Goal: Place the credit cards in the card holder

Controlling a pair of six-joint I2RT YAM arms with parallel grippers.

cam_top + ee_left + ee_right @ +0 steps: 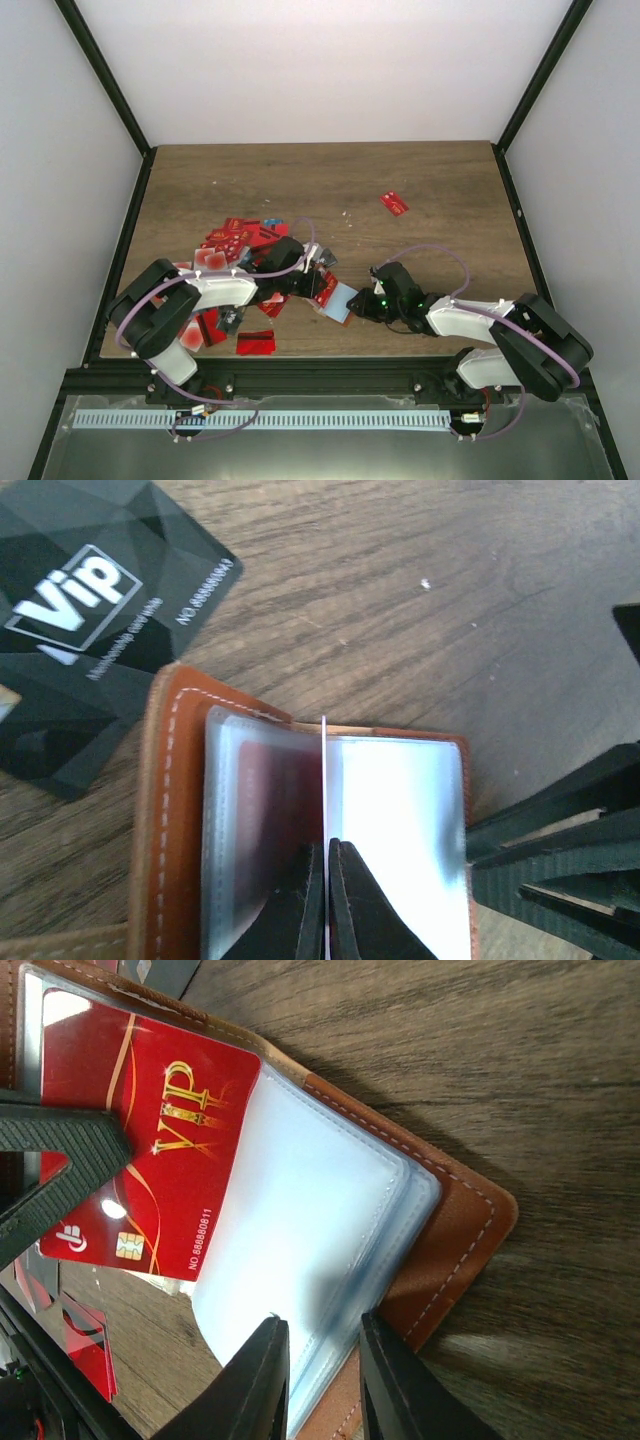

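Looks like mid-insert. Got a red VIP card clamped tight in the left claw, grabbed by a long edge: long axis crosswise to that claw, pointing straight away from the right claw, just ahead-left of its tips. Narrow gap there, tips at the near edge of the open card holder. Next, probably: pin the holder, slide lengthwise into a clear sleeve.

The card holder lies open near the tabletop's front edge, between the left claw and right claw. A credit card sits partly inside its sleeve. A heap of cards lies to its left. One lone card lies well apart, behind and to the right.
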